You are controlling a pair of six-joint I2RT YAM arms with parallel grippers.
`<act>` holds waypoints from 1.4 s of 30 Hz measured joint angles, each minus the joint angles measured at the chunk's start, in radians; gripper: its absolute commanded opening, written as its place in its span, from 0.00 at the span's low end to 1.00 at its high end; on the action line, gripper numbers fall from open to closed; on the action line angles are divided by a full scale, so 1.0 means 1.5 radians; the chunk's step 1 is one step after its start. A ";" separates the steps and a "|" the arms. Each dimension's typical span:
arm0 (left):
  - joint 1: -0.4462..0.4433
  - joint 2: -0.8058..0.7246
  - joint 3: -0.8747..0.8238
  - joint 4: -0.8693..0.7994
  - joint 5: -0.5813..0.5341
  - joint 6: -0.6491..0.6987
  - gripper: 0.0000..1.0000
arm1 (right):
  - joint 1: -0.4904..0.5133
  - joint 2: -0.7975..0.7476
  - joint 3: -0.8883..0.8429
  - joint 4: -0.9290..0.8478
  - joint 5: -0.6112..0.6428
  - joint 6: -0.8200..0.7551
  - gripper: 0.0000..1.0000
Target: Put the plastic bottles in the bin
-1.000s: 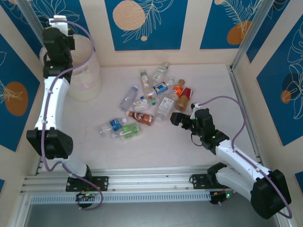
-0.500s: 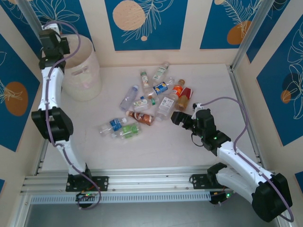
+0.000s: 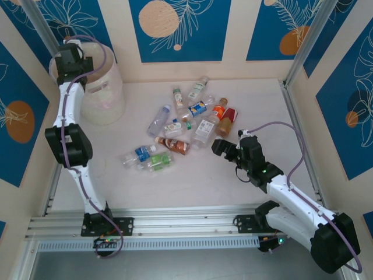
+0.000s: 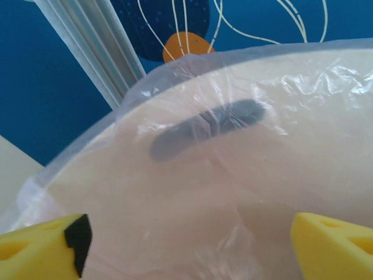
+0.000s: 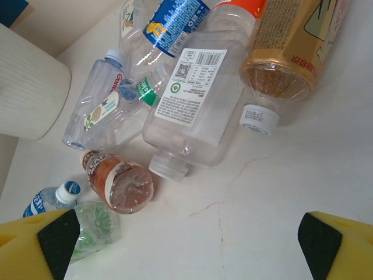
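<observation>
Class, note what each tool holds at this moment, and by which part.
Nothing is held. The left tool is open at the bin, with nothing between its fingers. The right tool is open, short of the bottles.

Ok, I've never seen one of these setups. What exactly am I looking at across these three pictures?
Two white robot arms are bolted at the near edge of a table. The overhead picture looks down from behind them; the other two come from small cameras on each wrist. The left arm reaches up to the bin, a tall translucent basket; its yellow-tipped left fingers stand open there, holding nothing. The plastic bottles lie scattered mid-table. The right fingers are open too, empty, low beside that pile, facing a clear white-labelled bottle.
</observation>
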 measured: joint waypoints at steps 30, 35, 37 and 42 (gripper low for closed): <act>-0.312 -0.193 -0.045 -0.130 0.042 -0.158 1.00 | 0.000 -0.005 -0.048 0.045 0.003 -0.006 0.99; -0.361 -0.270 -0.190 -0.105 0.041 -0.198 1.00 | -0.002 -0.027 -0.056 0.057 0.005 -0.011 0.99; -0.376 -0.300 -0.260 -0.092 0.039 -0.227 1.00 | -0.004 -0.035 -0.064 0.066 0.005 -0.013 0.99; -0.404 -0.375 -0.418 -0.090 0.034 -0.308 1.00 | -0.011 -0.037 -0.077 0.073 0.005 -0.013 0.99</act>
